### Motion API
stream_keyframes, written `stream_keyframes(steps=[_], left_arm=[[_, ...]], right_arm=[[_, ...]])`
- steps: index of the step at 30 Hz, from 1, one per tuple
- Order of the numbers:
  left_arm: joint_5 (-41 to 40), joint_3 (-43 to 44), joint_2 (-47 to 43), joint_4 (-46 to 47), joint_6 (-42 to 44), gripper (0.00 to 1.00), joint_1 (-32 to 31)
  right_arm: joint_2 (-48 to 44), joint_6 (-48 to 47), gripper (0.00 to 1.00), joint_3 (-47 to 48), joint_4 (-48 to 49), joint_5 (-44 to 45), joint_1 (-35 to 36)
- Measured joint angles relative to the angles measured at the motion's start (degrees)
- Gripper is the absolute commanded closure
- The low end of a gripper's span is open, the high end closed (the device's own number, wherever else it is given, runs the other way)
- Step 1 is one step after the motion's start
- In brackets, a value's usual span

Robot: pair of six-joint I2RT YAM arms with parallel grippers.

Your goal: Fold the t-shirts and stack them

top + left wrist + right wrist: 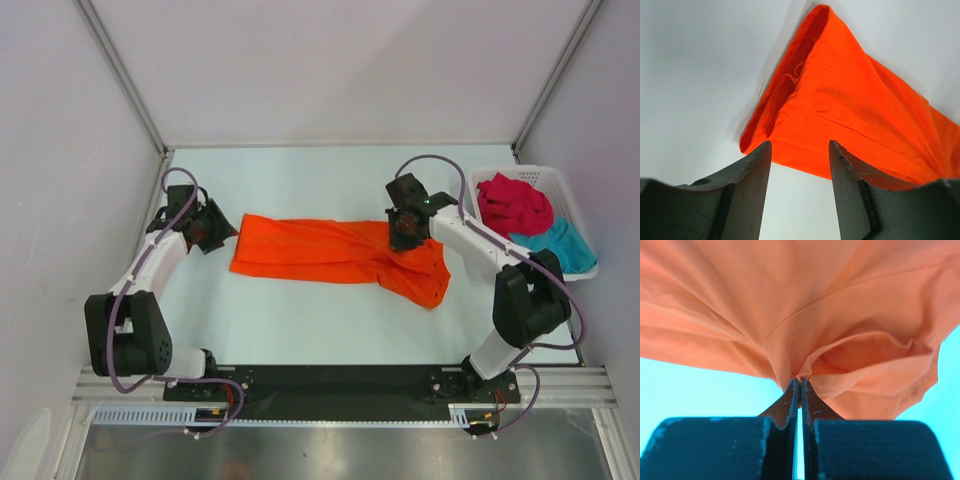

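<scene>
An orange t-shirt (330, 252) lies stretched across the middle of the table, bunched toward its right end. My right gripper (402, 238) is shut on a pinch of that shirt (840, 340) near the right end, the cloth gathered at its fingertips (800, 382). At the shirt's left edge (840, 110) my left gripper (218, 232) stands open, its fingers (757, 170) just short of the hem with the shirt's edge showing between them. A crimson t-shirt (514, 206) and a teal t-shirt (560, 243) lie crumpled in the white basket (548, 181) at the right.
The basket stands against the right wall. White enclosure walls (70, 150) close in the table at left, right and back. Both arm bases sit on the black rail (330, 385) along the near edge.
</scene>
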Motion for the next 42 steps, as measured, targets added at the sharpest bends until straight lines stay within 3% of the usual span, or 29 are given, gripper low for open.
stream_keyframes(steps=[8,13,14,20,30,42], left_arm=[[1.1,-2.3,-3.0,0.0,0.1,0.45,1.7],[1.9,-3.1,-4.1,0.0,0.4,0.45,2.8],[2.0,-3.1,-4.3,-0.1,0.5,0.45,3.0],[2.6,-3.2,-4.8,-0.1,0.7,0.45,3.4],[3.1,-3.3,-4.8,-0.2,1.1,0.45,4.4],[3.1,-3.3,-4.8,-0.3,1.5,0.45,4.5]], right_arm=[[-3.8,3.4,0.98,-4.6,-2.4,2.6,5.8],[-4.2,6.3,0.77,-7.6,-3.7,3.5,10.6],[-4.2,6.8,0.67,-8.1,-3.8,3.5,11.3],[-3.9,7.9,0.58,-9.0,-4.5,3.7,12.1],[-0.3,7.0,0.57,-4.7,-5.7,5.5,11.0],[2.4,2.9,0.57,-0.2,-4.8,6.1,2.0]])
